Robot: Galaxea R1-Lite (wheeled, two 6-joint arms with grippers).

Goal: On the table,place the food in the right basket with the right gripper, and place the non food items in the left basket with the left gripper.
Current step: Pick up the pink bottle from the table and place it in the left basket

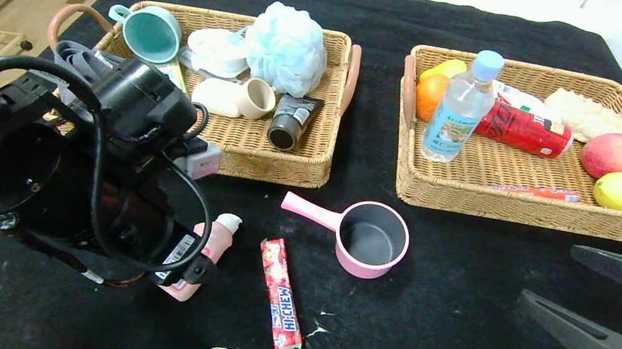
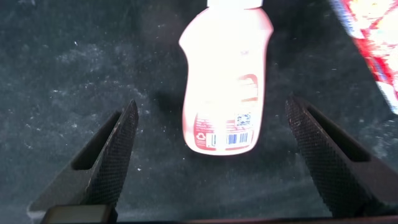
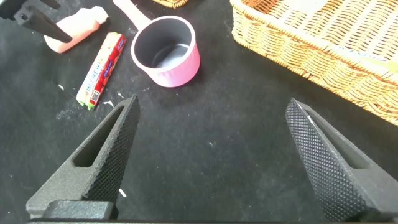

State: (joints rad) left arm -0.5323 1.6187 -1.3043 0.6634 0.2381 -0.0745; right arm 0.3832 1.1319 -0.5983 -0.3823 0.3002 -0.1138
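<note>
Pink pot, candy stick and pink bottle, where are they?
pink pot (image 1: 371, 239), head view, dark inside of the bowl.
candy stick (image 1: 281, 296), head view, middle of wrapper.
pink bottle (image 2: 225, 93), left wrist view, its body.

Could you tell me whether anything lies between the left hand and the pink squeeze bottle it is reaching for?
Nothing visible does: the open left hand straddles the pink squeeze bottle lying on the table, fingers either side.

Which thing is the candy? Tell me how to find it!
Look at the black table, in front of the two baskets. The candy lies flat between the pink squeeze bottle and the pink saucepan. It is the only long, thin red stick, reading Hi-Chew.
</note>
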